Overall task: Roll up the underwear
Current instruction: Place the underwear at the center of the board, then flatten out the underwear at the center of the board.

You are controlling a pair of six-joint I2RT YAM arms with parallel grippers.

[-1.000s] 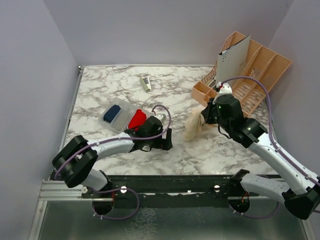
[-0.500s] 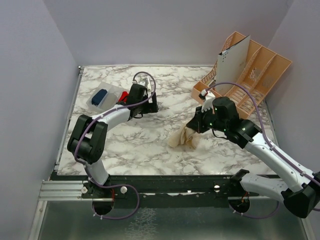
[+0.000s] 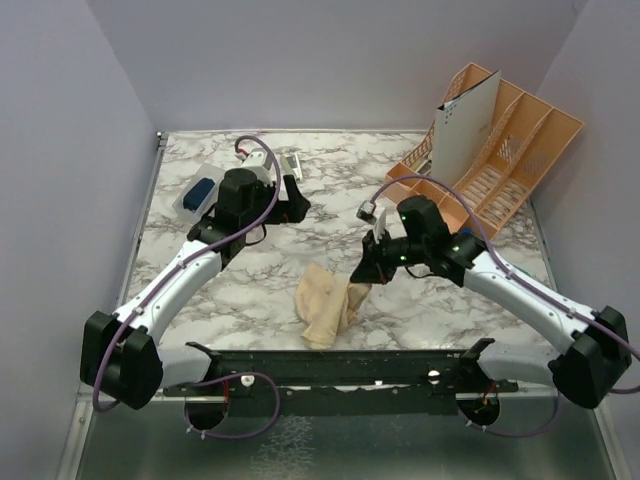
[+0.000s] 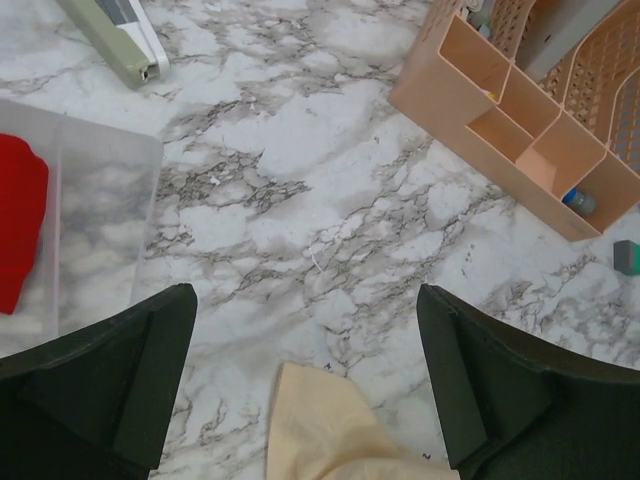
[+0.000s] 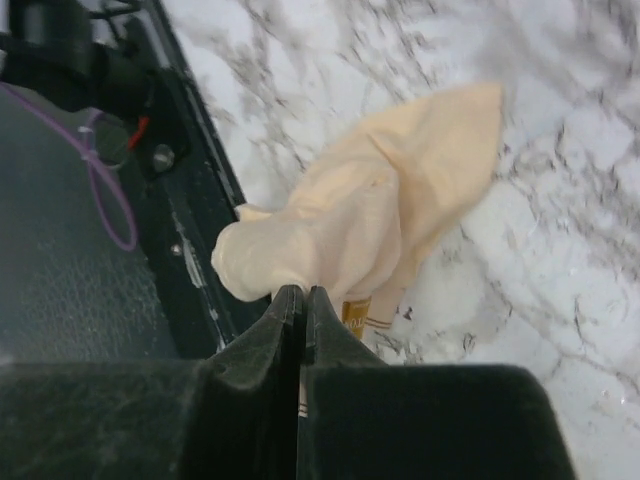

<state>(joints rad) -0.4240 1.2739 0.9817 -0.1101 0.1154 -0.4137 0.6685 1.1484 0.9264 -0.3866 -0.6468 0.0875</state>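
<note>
Marble table, lilac walls round it. Right gripper is clamped fully closed on the peach underwear, pinching only a thin fold at one end. The rest of the cloth droops from the fingertips onto the marble in a crumpled bunch, with its far end close to the front rail.

Left gripper is spread wide, holds nothing and hovers over bare marble. A tip of the peach cloth shows between its fingers in the wrist view, but the overhead view puts the cloth apart from them. Red underwear lies in the clear tray, out past the left finger. Orange organizer is out past the other finger, well apart.

Risks, as judged:
- **Slip:** the pinch is small, so the fold may slip out if the arm drags or lifts fast.
- **Bad roll:** the cloth is bunched, not flat. A roll started like this would likely give a lumpy bundle that springs open.
- **Off the edge:** the far end is near the table edge, so a pull that way could drop it over the rail, out of reach.
- **Nothing pinning it:** the left gripper is apart from the garment, so if the right one tries to spread it, the cloth would likely just slide along.
- **High release:** letting go from height would probably land it folded on itself.
</note>
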